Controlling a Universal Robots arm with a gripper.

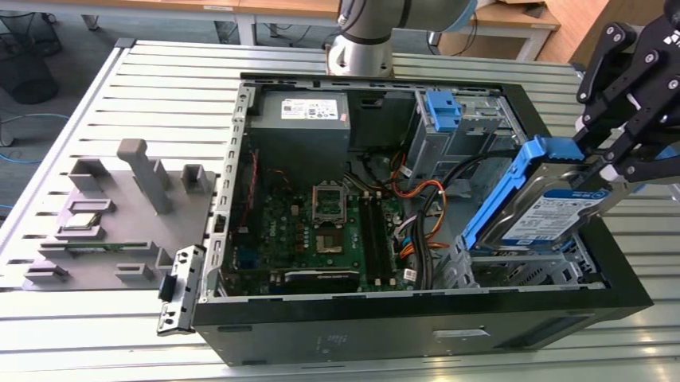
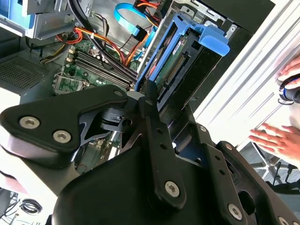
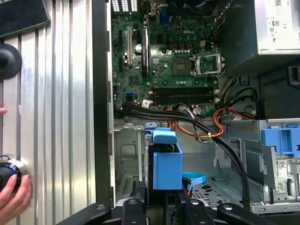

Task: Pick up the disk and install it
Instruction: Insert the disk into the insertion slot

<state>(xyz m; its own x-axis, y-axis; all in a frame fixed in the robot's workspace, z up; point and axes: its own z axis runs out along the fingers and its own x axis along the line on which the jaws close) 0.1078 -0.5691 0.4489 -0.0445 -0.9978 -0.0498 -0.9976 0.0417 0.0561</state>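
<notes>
1. Pincer (image 1: 607, 159) (black linkage fingers at the end of the arm): clenched on the disk (image 1: 537, 203), which it grasps by the upper end.
2. Disk: hangs from the pincer, slanting down and away from it. Its labelled silver face is turned outward, and its blue carrier frame (image 1: 499, 195) runs along the edges. In the second wrist view the disk (image 2: 174, 63) extends straight out from between the fingers.
3. Case (image 1: 425, 322): an open black computer housing lying on its side beneath the pincer.
4. Drive bay (image 1: 531, 267): a bare metal cage directly below the disk's lower end (whether the two touch cannot be told).
5. Motherboard (image 1: 318, 231): green, on the case floor, well apart from the pincer and past a bundle of orange and black cables (image 1: 420, 199).
6. Power-supply box (image 1: 302, 119): grey, in the far corner of the case from the pincer.
7. Blue bracket (image 1: 441, 111): stands in the metal cage just beside the pincer's open side and carries no drive.
8. Desk (image 1: 159, 79): a slatted metal surface bearing the case and, on the far side of the case from the pincer, a grey fixture (image 1: 107, 211).
9. Hand (image 3: 14, 194): a person's, at the desk outside the case wall.
</notes>
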